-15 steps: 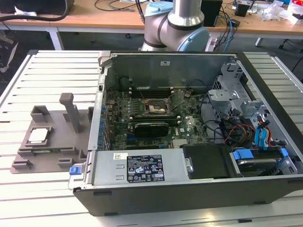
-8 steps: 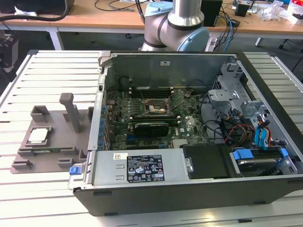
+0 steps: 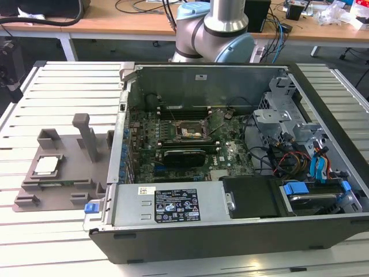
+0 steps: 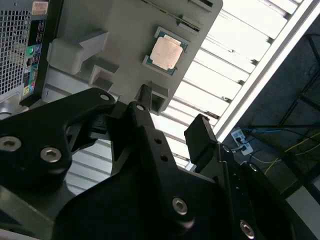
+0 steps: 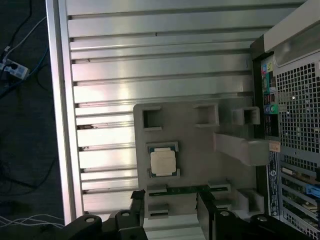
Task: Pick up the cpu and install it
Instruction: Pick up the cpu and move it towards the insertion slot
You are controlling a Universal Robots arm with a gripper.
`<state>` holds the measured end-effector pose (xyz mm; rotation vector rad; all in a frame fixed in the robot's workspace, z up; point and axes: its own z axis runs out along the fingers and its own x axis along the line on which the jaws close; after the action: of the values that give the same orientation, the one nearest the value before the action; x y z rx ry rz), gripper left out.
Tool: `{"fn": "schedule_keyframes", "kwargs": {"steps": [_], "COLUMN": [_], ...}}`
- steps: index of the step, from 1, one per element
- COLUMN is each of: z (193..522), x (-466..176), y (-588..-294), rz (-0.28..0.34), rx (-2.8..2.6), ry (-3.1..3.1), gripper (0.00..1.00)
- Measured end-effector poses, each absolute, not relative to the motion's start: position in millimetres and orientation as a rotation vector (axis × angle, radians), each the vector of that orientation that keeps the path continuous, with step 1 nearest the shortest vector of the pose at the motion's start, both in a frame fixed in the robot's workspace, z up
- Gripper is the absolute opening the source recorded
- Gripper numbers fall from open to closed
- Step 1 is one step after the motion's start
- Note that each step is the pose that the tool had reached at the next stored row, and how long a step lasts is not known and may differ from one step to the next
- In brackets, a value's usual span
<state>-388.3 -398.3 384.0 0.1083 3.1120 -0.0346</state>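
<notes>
The small flat square cpu with its pale silver metal top point(image 3: 46, 165) is lying flat in a shallow recess of the grey plastic holder block with upright posts point(image 3: 69, 151), on the exterior view's left of the open black computer case point(image 3: 190, 86) and well apart from the dark square socket point(image 3: 189, 131) on the green motherboard point(image 3: 151, 124).

In both wrist views the black two-fingered gripper point(image 5: 172, 207) is hanging above the block with its fingers point(image 5: 140, 200) partly open and holding nothing. The cpu point(image 5: 163, 161) is sitting ahead of the fingertips, roughly in line with the gap between them and apart from them. Being square, it is offering no long axis; in the first wrist view its edges are running about parallel to the fingers.

A thin green strip point(image 5: 175, 189), possibly a narrow board in its own slot, is lying between the fingertips and the cpu. The tall grey post point(image 3: 86, 135) is rising on the case side of the chip, near but not touching it. The slatted aluminium table point(image 3: 57, 86) is carrying both block and case.
</notes>
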Motion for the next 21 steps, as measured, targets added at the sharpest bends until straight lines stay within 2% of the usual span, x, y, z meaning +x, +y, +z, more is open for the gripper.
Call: {"fn": "schedule_keyframes", "kwargs": {"steps": [21], "z": [372.0], "x": [-388.3], "y": [-398.3], "rz": [-0.035], "rx": [0.108], "ry": [3.112], "gripper": [0.55]}}
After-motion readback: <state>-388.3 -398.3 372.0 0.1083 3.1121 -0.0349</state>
